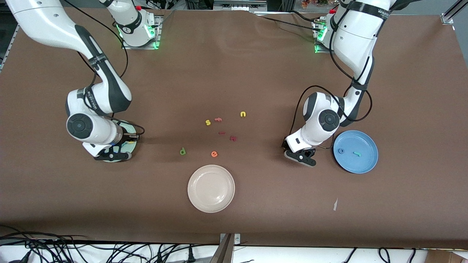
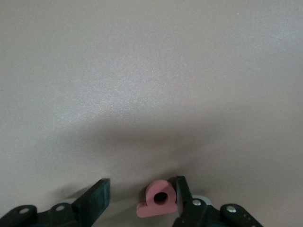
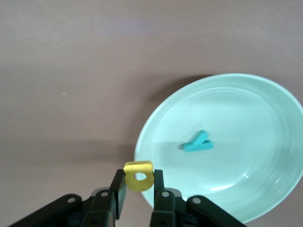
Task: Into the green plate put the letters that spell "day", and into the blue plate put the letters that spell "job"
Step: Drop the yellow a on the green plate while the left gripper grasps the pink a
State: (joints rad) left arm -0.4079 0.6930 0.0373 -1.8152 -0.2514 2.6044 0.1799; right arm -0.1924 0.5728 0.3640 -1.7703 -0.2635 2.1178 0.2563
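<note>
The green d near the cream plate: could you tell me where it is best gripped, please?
The green d lies flat with bare table around it, so probably come straight down from above and pinch it across its stem and round bowl.

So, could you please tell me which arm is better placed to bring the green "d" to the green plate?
The right arm, probably: its claw is already at the green plate, holding the yellow "a". The "d" lies toward that end, while the left claw has the pink "b" between its fingers.
</note>
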